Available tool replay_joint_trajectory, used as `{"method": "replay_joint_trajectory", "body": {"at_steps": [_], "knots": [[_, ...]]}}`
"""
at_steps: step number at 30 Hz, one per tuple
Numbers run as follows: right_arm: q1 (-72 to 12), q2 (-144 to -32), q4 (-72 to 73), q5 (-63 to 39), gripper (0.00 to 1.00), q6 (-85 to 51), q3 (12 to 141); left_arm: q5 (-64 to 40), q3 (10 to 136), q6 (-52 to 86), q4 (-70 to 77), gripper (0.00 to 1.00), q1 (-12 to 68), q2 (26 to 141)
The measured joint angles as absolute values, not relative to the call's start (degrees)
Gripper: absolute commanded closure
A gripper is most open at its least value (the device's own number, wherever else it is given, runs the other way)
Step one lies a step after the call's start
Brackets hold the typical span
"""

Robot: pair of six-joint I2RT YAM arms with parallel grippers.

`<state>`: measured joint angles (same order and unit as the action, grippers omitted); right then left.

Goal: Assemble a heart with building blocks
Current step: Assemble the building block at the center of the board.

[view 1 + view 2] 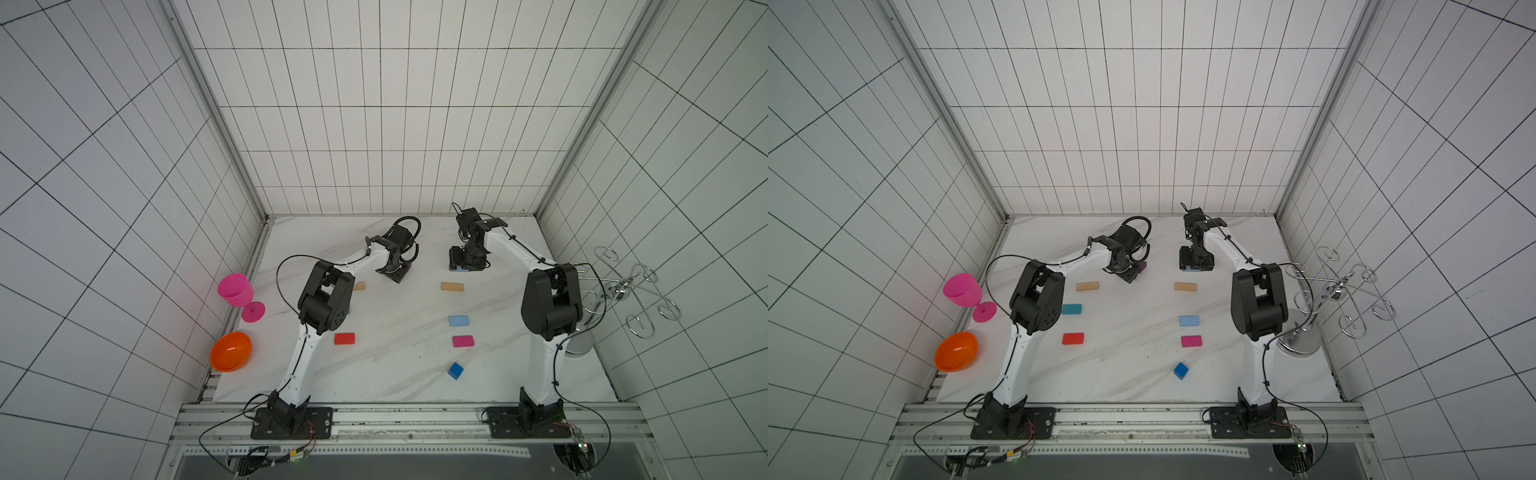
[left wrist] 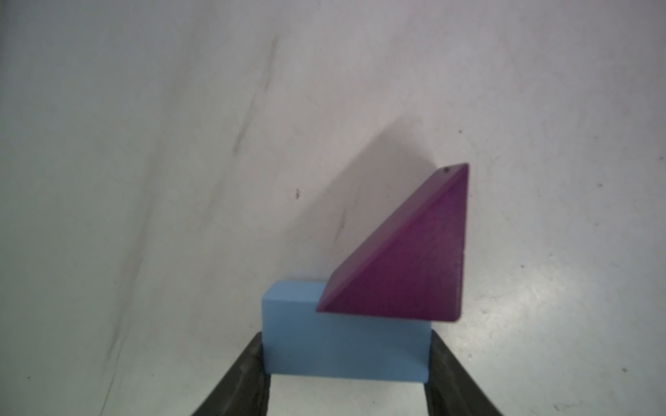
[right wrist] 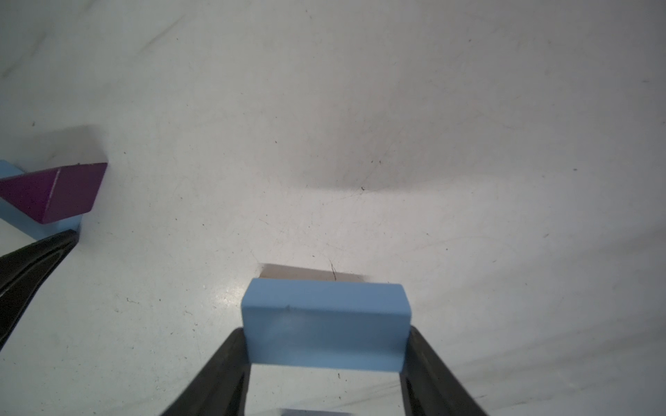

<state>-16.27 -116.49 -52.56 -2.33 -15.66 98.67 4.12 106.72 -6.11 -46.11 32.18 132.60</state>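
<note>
Centre lane: bare desk [image 1: 399, 365] between two block columns, open near edge to far.
Left side: tan block [image 1: 1087, 286], teal block [image 1: 1072, 308], red block [image 1: 1072, 338]; left arm [image 1: 1038, 299] overhangs.
Right side: second tan block [image 1: 1185, 286], loose light blue block [image 1: 1189, 320], magenta block [image 1: 1191, 341], blue cube [image 1: 1181, 370].
Far gap: bare between purple triangle [image 3: 54, 194] and right pincer [image 3: 326, 345].
Left edge: pink goblet [image 1: 235, 289], orange bowl [image 1: 231, 351].
Right edge: wire rack [image 1: 631, 299].

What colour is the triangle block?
Dark purple. The triangle shows best in the left wrist view.
</note>
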Motion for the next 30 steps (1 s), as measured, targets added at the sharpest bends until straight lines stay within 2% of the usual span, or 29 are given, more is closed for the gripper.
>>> {"method": "replay_joint_trajectory", "body": {"at_steps": [8,11,13,16,19,30], "knots": [[-16.3,-116.5,-52.6,-2.4,0.57,-15.7,98.7,4.0,107.4,-6.3,-46.0,0.45,32.2,133.1],[-16.3,-116.5,-52.6,-2.5,0.57,-15.8,98.7,4.0,107.5,-6.4,-46.0,0.40,32.2,133.1],[-16.3,-116.5,-52.6,-2.5,0.57,-15.9,98.7,4.1,107.5,-6.5,-45.9,0.34,32.1,133.1],[-16.3,-116.5,-52.6,-2.5,0.57,-15.9,98.4,4.2,107.5,-6.7,-45.4,0.12,32.1,133.1],[-16.3,-116.5,-52.6,-2.5,0.57,-16.1,98.0,4.3,107.5,-6.6,-44.7,0.02,32.1,133.1],[-16.6,-116.5,-52.6,-2.9,0.58,-15.6,97.8,5.4,102.6,-6.1,-43.0,0.01,31.9,129.6]]}}
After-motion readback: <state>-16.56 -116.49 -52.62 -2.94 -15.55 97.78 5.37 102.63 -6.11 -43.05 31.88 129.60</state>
